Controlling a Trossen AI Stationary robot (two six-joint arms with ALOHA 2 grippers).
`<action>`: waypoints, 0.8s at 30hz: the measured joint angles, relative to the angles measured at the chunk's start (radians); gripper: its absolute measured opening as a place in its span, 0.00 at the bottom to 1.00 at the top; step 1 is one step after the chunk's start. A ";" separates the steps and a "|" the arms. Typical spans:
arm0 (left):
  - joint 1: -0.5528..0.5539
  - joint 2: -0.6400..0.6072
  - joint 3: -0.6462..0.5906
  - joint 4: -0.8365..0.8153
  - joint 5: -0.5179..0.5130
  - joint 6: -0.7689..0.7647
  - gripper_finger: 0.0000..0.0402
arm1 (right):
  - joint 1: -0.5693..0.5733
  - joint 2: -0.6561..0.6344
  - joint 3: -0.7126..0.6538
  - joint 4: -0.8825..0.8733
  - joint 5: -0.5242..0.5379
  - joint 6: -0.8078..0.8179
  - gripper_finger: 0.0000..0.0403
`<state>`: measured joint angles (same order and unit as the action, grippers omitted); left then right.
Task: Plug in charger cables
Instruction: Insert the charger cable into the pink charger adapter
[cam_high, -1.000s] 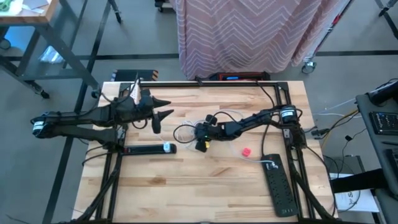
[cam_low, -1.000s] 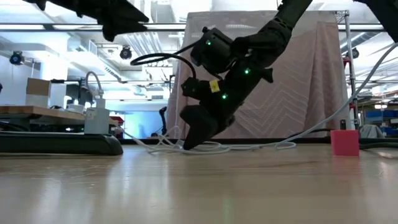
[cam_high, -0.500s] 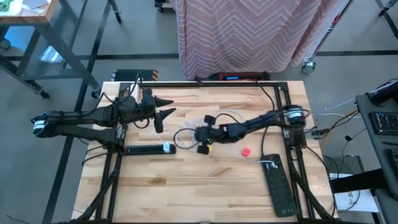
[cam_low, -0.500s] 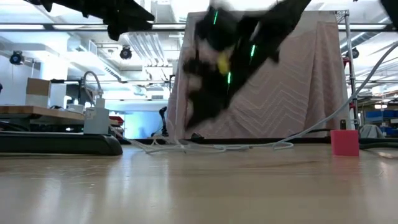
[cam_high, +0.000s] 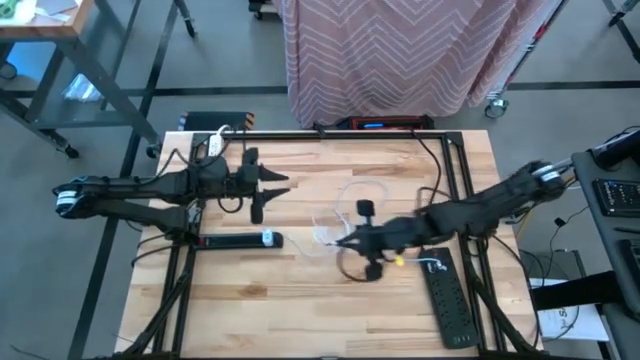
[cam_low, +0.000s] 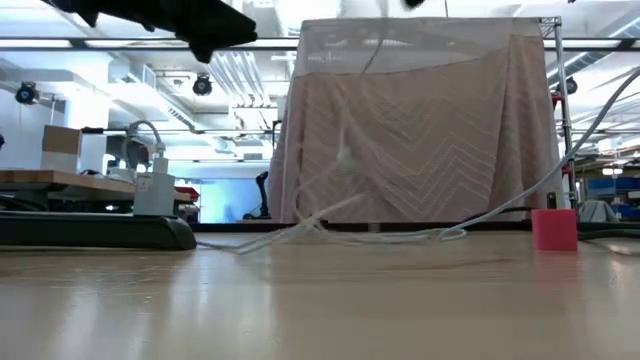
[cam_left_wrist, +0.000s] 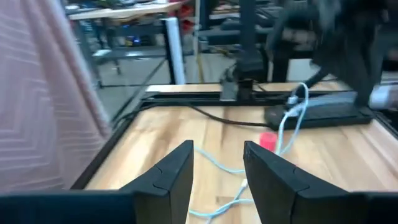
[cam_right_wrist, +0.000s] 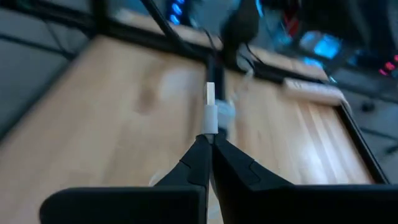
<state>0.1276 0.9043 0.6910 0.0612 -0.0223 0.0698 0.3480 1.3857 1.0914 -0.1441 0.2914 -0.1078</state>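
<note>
**High view: right jaws pinch a charger cable above the wooden surface**

High view shows the right gripper (cam_high: 345, 243) out over the middle of the wooden surface (cam_high: 300, 310), its arm reaching in from the right edge. In the right wrist view the two dark fingers (cam_right_wrist: 198, 163) meet at their tips, the jaws pressed together on a small white connector (cam_right_wrist: 210, 111) that stands up from between them. The charger cables (cam_high: 345, 200) lie in loose white loops on the surface just behind that gripper, and one strand runs up to it. The low view shows the white cords (cam_low: 330, 232) partly lifted off the wood, with a red-pink cube (cam_low: 554, 229) standing apart to one side.

The left gripper (cam_high: 262, 190) waits above the far left part of the surface, jaws parted with a clear gap between the fingers (cam_left_wrist: 168, 180). A black power strip (cam_high: 238, 240) lies near the left arm, with a white plug block seated at its end; a second black strip (cam_high: 450, 300) lies along the right side.
</note>
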 joint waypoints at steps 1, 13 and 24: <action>0.000 0.016 0.000 0.012 0.021 0.000 0.32 | 0.017 -0.029 -0.005 -0.001 -0.011 0.004 0.00; -0.002 0.342 0.000 0.374 0.224 -0.021 0.36 | 0.137 -0.155 -0.018 -0.011 -0.472 0.091 0.00; -0.003 0.767 0.223 0.434 0.216 -0.195 0.43 | 0.234 -0.152 -0.017 -0.242 -0.646 0.461 0.00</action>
<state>0.1246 1.6712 0.9139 0.4951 0.1935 -0.1255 0.5821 1.2334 1.0740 -0.3859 -0.3544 0.3534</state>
